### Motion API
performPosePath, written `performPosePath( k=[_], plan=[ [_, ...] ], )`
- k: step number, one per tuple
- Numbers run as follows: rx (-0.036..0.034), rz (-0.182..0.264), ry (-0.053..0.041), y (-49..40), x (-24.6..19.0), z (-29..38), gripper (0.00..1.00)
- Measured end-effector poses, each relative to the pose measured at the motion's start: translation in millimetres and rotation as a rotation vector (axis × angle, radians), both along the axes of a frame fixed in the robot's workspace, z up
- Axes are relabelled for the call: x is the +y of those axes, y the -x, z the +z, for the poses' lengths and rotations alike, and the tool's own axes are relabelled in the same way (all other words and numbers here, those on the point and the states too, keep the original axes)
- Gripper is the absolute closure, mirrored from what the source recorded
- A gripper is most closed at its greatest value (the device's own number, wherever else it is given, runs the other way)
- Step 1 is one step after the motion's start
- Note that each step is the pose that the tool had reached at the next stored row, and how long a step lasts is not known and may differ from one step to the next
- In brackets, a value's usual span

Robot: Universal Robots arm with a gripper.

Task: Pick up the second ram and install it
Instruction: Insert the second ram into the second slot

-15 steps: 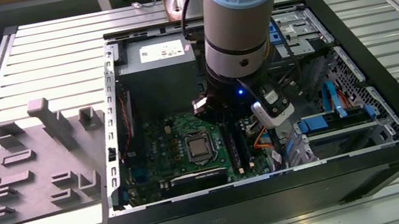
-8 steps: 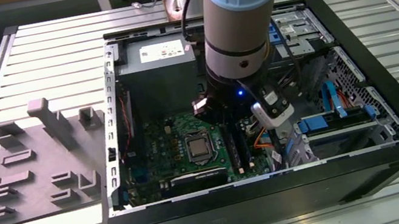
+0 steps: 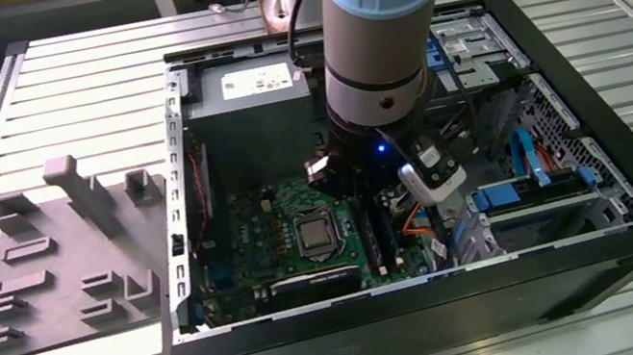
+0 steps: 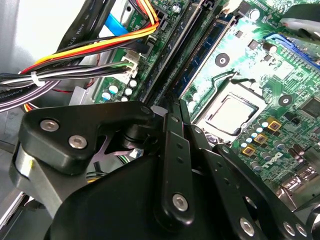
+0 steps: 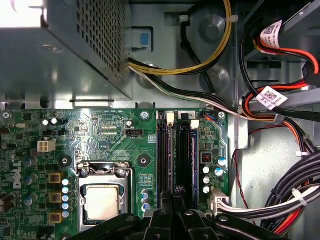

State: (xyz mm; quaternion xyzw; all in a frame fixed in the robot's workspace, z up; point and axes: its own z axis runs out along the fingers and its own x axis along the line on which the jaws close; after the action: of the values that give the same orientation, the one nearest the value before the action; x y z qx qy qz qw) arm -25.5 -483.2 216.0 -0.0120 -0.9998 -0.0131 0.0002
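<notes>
My gripper (image 5: 175, 192) hangs low over the green motherboard (image 5: 105, 137), around the middle of its two long black memory slots. In both wrist views the black fingers (image 4: 172, 145) are drawn tight together. A thin dark stick, apparently the second ram (image 5: 188, 150), stands in the slot farther from the processor socket (image 5: 102, 200). The fingertips are close to it, and I cannot tell whether they touch it. In the exterior view the arm's wrist (image 3: 375, 99) reaches into the open computer case (image 3: 443, 302) and hides the fingers.
Bundles of black, orange and yellow cables (image 5: 295, 200) crowd the side of the slots away from the socket. The metal power supply box (image 5: 65, 50) stands beyond the board. A grey fixture block (image 3: 70, 260) with upright posts sits on the slatted table at the exterior view's left.
</notes>
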Motion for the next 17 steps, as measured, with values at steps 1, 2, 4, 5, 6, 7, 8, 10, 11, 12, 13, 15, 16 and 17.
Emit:
performPosePath(
  k=[1, 2, 4, 5, 6, 7, 8, 10, 11, 12, 13, 15, 16, 17],
  plan=[
    [0.0000, 0.000, 0.0000, 0.0, 0.0, 0.0, 0.88],
    [0.0000, 0.000, 0.0000, 0.0, 0.0, 0.0, 0.88],
    [-0.0001, 0.000, -0.0003, 0.0, 0.0, -0.6, 0.88],
    [0.0000, 0.000, -0.0002, 0.0, 0.0, -0.7, 0.88],
    [0.0000, 0.000, 0.0000, 0.0, 0.0, -0.9, 0.88],
    [-0.0001, 0.000, 0.0001, 0.0, 0.0, -1.1, 0.88],
    [-0.0001, 0.000, 0.0000, 0.0, 0.0, -1.3, 0.88],
    [0.0000, 0.000, 0.0001, 0.0, 0.0, -1.3, 0.88],
    [0.0000, 0.000, 0.0001, 0.0, 0.0, -1.3, 0.88],
    [0.0000, 0.000, 0.0000, 0.0, 0.0, -1.4, 0.88],
    [0.0000, 0.000, 0.0000, 0.0, 0.0, -1.4, 0.88],
    [0.0000, 0.000, 0.0003, 0.0, -0.1, -1.4, 0.86],
    [0.0000, 0.000, 0.0001, 0.0, 0.0, -1.4, 0.86],
    [0.0000, 0.000, 0.0000, 0.0, 0.0, -1.5, 0.86]
  ],
)
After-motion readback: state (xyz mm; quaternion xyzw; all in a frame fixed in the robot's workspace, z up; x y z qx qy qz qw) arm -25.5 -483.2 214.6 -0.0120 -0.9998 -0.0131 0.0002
